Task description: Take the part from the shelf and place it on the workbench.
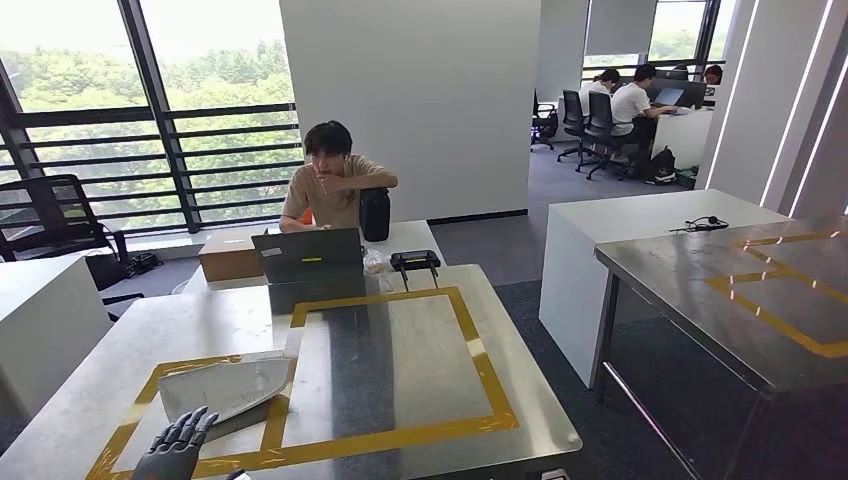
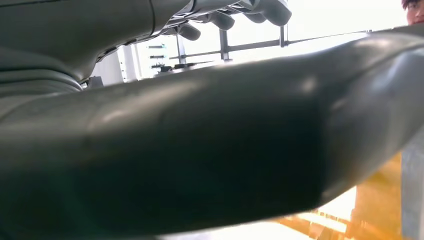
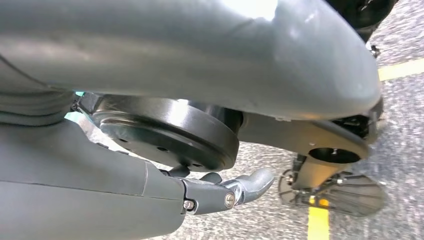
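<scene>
In the head view, the grey part (image 1: 225, 388) lies flat on the workbench (image 1: 430, 350) in the lower left of the frame, resting across the yellow tape outline (image 1: 400, 432) marked on the steel top, near the upper left corner of the tape's small left box. The left hand (image 1: 176, 447) comes in at the bottom left edge, just below the part, with its dark fingers (image 1: 190, 428) spread apart and stretched toward the part's near edge; it holds nothing, and whether the fingertips touch the part cannot be told. In the left wrist view the thick grey thumb (image 2: 210, 150) runs across most of the picture, while the darker fingers (image 2: 240, 12) show along the upper edge, apart from one another, with a strip of yellow tape in the lower right corner.

The right hand (image 3: 220, 192) appears in the right wrist view over grey speckled floor (image 3: 400, 125) with a yellow line; one curved finger (image 3: 252, 182) is plain, yet whether the hand is wide or closed cannot be told.

At the far end of the workbench, in the upper middle of the head view, stands a laptop (image 1: 306, 254), with a cardboard box (image 1: 231, 254) to its left and a black cylinder (image 1: 375, 213) to its right. A person (image 1: 331, 185) sits behind them. A second steel table (image 1: 740, 290) with yellow tape fills the right side of the frame
</scene>
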Tool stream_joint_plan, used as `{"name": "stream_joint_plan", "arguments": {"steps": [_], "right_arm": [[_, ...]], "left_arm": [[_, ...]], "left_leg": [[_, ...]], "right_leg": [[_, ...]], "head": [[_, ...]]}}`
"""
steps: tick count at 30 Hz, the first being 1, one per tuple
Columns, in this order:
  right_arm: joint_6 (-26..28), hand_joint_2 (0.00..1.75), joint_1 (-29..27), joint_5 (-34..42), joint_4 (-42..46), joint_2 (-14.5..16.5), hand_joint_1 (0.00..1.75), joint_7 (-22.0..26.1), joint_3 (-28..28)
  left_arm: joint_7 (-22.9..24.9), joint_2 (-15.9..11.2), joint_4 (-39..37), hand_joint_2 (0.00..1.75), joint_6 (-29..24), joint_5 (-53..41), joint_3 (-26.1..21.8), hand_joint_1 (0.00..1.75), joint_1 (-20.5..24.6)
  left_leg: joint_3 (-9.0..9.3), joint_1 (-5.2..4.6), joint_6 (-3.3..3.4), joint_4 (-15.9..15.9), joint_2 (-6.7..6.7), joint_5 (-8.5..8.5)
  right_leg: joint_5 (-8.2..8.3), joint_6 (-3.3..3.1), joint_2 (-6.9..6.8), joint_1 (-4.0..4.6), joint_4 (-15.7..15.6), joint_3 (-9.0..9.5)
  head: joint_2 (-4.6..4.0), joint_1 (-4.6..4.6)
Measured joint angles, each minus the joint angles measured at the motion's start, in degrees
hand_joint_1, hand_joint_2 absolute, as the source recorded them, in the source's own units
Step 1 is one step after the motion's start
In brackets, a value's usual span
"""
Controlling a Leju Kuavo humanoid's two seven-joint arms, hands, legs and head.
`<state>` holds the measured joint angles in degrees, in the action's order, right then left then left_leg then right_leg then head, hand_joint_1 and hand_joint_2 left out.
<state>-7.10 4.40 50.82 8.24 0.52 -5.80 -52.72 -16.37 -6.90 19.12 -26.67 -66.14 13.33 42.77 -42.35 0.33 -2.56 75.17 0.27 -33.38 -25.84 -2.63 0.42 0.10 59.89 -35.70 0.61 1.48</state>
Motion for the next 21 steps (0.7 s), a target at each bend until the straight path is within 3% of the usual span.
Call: {"name": "stream_joint_plan", "arguments": {"steps": [1,3,5,7,9,10,12,14,15,16,17,18,20,21], "right_arm": [[0.0,0.00,0.0,0.0,0.0,0.0,0.00,0.0,0.0],[0.0,0.00,0.1,0.0,0.0,0.0,0.00,0.0,0.0],[0.0,0.00,0.2,0.0,0.0,0.0,0.00,0.0,0.0],[0.0,0.00,0.2,0.0,0.0,0.0,0.00,0.0,0.0],[0.0,0.00,0.2,-0.1,0.0,0.0,0.00,-0.1,0.0],[0.1,0.00,0.2,-0.1,0.0,0.0,0.00,-0.1,0.0],[0.1,0.00,0.4,0.0,0.0,-0.1,0.00,-0.3,0.0],[0.2,0.00,0.5,0.2,0.0,-0.1,0.00,-0.2,0.0],[0.3,0.00,0.5,0.3,0.0,-0.1,0.00,-0.2,0.0],[0.4,0.00,0.5,0.6,0.0,-0.1,0.00,-0.2,0.0],[0.5,0.00,0.4,1.1,0.0,-0.1,0.00,-0.2,0.0],[0.7,0.00,0.2,1.5,0.0,-0.1,0.00,-0.3,0.0],[1.2,0.00,-0.1,2.6,0.0,-0.2,0.00,-1.0,0.0],[1.5,0.00,-0.2,3.1,0.0,-0.2,0.00,-1.3,0.1]], "left_arm": [[0.0,0.0,0.0,0.00,0.0,0.0,0.0,0.00,-0.1],[0.0,0.0,0.0,0.00,0.0,0.0,0.0,0.00,-0.1],[0.0,0.0,0.1,0.00,0.0,0.0,0.0,0.00,0.1],[0.0,0.0,0.2,0.00,0.0,0.0,0.0,0.00,0.3],[0.2,0.0,0.2,0.00,0.0,0.1,0.0,0.00,0.4],[0.3,0.0,0.2,0.00,0.0,0.1,0.0,0.00,0.4],[0.6,0.1,0.2,0.00,-0.1,0.4,0.0,0.00,0.3],[0.5,0.1,0.1,0.00,-0.3,1.1,-0.1,0.00,-0.4],[-0.1,0.1,0.1,0.00,-0.7,1.7,-0.2,0.00,-1.0],[-1.2,0.1,0.1,0.00,-1.6,2.6,-0.5,0.00,-1.9],[-2.6,0.2,0.3,0.00,-3.1,3.6,-0.8,0.00,-3.1],[-4.0,0.2,0.8,0.00,-5.0,4.7,-1.2,0.00,-4.5],[-6.3,0.4,2.9,0.00,-8.8,8.2,-2.4,0.00,-8.6],[-7.1,0.6,4.5,0.00,-9.8,10.8,-3.2,0.00,-11.0]], "left_leg": [[0.93,0.00,0.08,0.4,-0.01,0.59],[5.73,-0.04,0.55,-4.6,-0.12,3.00],[11.58,-0.33,1.22,-12.5,-0.36,3.04],[13.53,-0.74,1.87,-16.3,-0.54,2.39],[12.70,-0.67,2.62,-16.7,-0.39,3.55],[12.35,-0.51,3.09,-17.0,-0.22,4.32],[11.13,-0.20,3.79,-17.4,0.09,6.06],[9.23,-0.19,4.02,-17.4,0.22,7.69],[8.18,-0.19,3.97,-17.3,0.30,8.46],[7.16,-0.19,3.88,-17.2,0.37,9.18],[6.18,-0.17,3.74,-17.1,0.43,9.85],[5.28,-0.15,3.53,-16.9,0.47,10.45],[3.93,-0.27,2.95,-16.3,0.57,11.34],[3.65,-0.37,2.61,-16.1,0.69,11.68]], "right_leg": [[0.69,0.06,-0.01,0.02,0.0,-0.88],[1.99,0.26,-0.01,0.06,0.0,-2.40],[3.17,0.74,0.03,0.13,-0.1,-3.31],[4.36,1.46,0.07,0.03,-0.4,-3.49],[5.23,2.25,0.17,-0.05,-0.9,-3.53],[4.43,2.60,0.21,-0.02,-0.5,-3.85],[-0.54,3.14,0.22,-0.04,3.7,-5.36],[-6.09,3.56,0.17,-0.04,11.1,-7.05],[-6.98,3.71,0.15,-0.05,14.0,-7.18],[-6.51,3.82,0.14,-0.06,15.4,-6.51],[-5.13,3.87,0.12,-0.10,14.7,-4.81],[-3.81,3.91,0.11,-0.17,12.1,-2.11],[-4.02,3.52,0.22,-0.18,4.4,4.06],[-4.88,3.12,0.33,-0.13,1.4,6.02]], "head": [[0.00,0.01],[0.00,0.02],[0.01,-0.03],[0.01,-0.01],[0.00,0.10],[-0.01,0.08],[-0.02,-0.01],[-0.02,-0.14],[-0.02,-0.17],[-0.02,-0.20],[-0.02,-0.22],[-0.02,-0.24],[-0.01,-0.31],[-0.01,-0.31]]}}
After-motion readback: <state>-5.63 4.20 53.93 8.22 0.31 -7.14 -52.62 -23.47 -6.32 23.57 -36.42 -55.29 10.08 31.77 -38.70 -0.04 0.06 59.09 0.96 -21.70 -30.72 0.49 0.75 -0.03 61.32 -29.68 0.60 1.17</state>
